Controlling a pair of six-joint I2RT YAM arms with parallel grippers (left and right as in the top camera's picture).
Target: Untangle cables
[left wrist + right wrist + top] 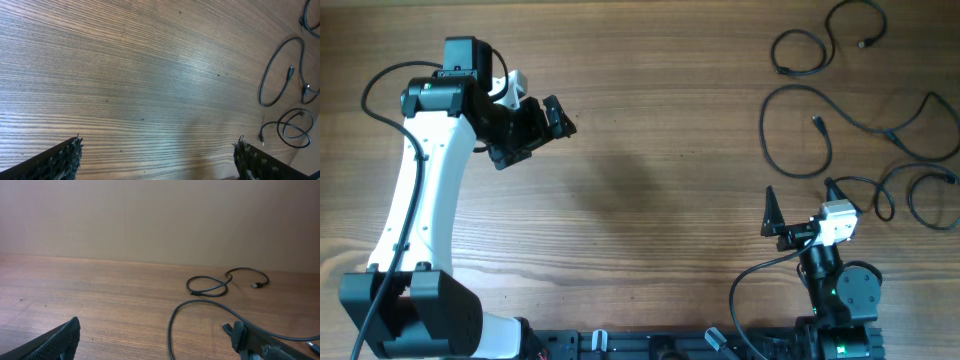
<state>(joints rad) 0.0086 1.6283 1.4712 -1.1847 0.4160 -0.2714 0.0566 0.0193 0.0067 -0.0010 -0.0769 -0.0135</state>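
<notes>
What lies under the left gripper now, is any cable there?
Only bare wooden table shows below the left gripper; the cables lie apart, far to the right. The wood directly beneath its fingers is bare.

A wood-grain table (650, 150) meets a plain beige wall (160, 215), apparently under soft, even light.

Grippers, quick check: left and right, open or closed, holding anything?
Left black two-finger gripper: open, holding nothing.
Right black two-finger gripper: open, holding nothing; a thin black cable lies ungripped on the table ahead.
</notes>
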